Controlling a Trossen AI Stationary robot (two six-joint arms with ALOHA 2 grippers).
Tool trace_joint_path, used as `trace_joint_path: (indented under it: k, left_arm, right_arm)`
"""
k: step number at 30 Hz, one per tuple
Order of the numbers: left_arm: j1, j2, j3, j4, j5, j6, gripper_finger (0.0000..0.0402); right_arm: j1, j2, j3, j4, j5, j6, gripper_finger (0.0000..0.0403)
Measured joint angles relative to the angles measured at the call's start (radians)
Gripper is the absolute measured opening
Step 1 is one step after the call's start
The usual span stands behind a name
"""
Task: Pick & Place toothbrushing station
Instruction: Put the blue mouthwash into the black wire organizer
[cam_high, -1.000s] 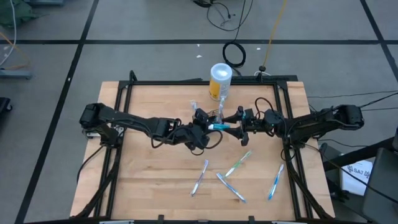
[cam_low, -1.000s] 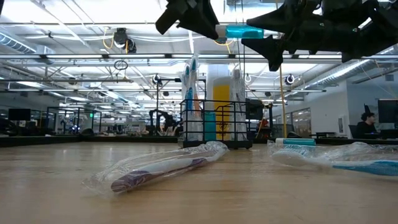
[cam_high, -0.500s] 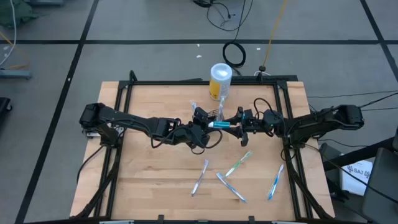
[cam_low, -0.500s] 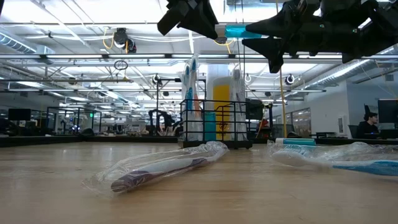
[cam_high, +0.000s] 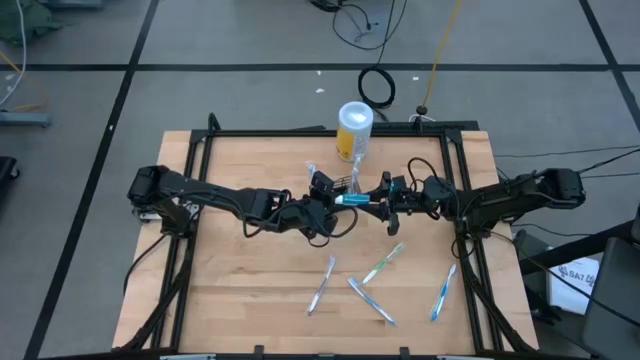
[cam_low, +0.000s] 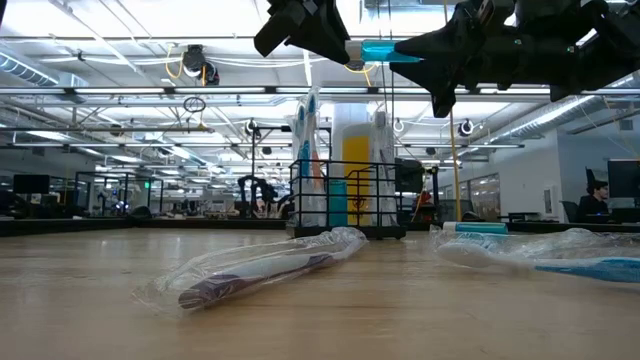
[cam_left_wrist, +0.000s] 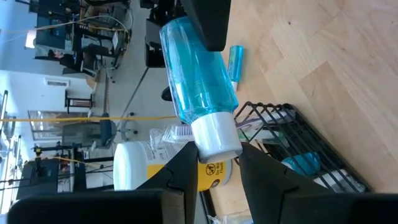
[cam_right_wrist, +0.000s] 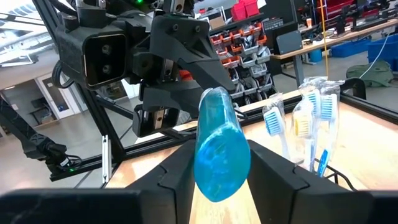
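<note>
High view: overhead, straight down on the light wooden table (cam_high: 250, 280). Low view: tabletop level, facing the room. Both wrist views sit close to the translucent blue white-capped tube (cam_left_wrist: 199, 102), which all four views share.

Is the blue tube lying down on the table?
No, the blue tube hangs high above the table, held between the left tool and right tool.

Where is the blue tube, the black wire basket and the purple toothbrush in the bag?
blue tube (cam_left_wrist: 200, 93): left wrist view, on the middle of its clear blue body.
black wire basket (cam_low: 347, 233): low view, on its front bottom rail.
purple toothbrush (cam_low: 255, 278): low view, on the wrapped handle.
</note>
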Motion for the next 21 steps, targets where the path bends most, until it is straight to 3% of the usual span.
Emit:
trace_joint_path:
  k: [7, 21]
  left_arm:
    - [0.000, 0.000, 0.000, 0.000, 0.000, -0.019, 0.0105]
    - [0.000, -0.001, 0.000, 0.001, -0.002, -0.048, 0.0182]
  right_arm:
    - [0.000, 0.000, 0.000, 0.000, 0.000, -0.008, 0.0110]
    - [0.000, 0.000, 0.000, -0.003, 0.000, -0.019, 0.0096]
